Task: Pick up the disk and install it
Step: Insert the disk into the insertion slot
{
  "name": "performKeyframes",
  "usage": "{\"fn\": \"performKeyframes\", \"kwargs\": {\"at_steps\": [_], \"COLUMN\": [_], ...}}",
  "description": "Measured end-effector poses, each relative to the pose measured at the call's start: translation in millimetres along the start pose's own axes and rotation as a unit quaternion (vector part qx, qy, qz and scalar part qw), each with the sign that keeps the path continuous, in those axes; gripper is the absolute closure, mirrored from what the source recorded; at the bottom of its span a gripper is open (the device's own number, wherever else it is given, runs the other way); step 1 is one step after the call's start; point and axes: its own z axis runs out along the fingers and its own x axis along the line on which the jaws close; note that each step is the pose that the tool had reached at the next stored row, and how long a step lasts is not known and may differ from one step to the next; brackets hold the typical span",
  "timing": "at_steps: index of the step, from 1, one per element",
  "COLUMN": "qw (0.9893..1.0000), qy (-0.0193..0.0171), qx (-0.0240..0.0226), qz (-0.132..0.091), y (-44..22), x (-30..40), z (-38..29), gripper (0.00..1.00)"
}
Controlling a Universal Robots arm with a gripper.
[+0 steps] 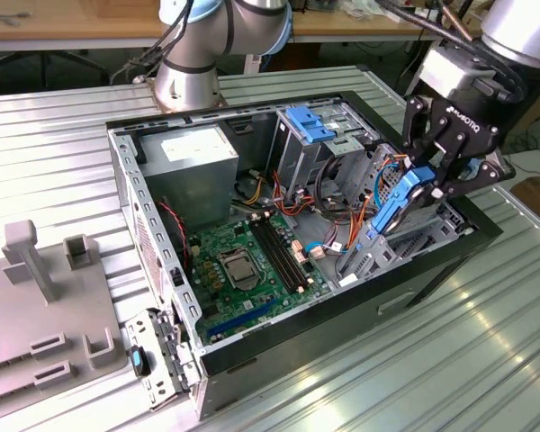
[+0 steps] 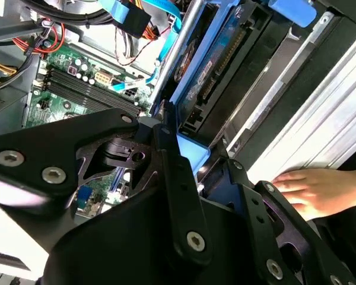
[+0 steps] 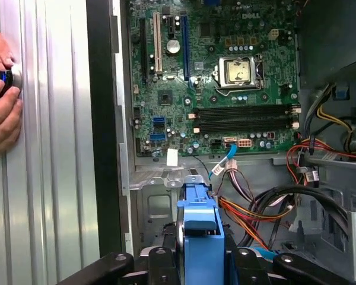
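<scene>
My gripper hangs over the open computer case, at the exterior view's right, shut on the disk. The disk is a flat drive with bright blue rails, held tilted on edge. Its lower end reaches down into the metal bay beside the case's wall. In the first wrist view the blue rail end of the disk sits between the black fingers. In the second wrist view the disk shows its dark face and connector edge beyond the fingers.
The green motherboard lies on the case floor, with orange and red cables beside the bay. A grey power-supply box and a drive cage with blue tabs stand at the back. A person's hand rests on the ribbed table outside the case.
</scene>
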Motion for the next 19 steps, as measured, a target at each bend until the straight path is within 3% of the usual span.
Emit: {"fn": "performKeyframes", "kwargs": {"at_steps": [1,12,19], "qw": [1.0000,1.0000,1.0000], "qy": [0.0000,0.0000,0.0000], "qx": [0.0000,0.0000,0.0000], "qz": [0.000,0.000,0.000], "y": [-0.1,-0.1,-0.2], "x": [-0.4,-0.4,-0.5], "z": [12.9,13.2,16.9], "gripper": [0.63,0.63,0.63]}}
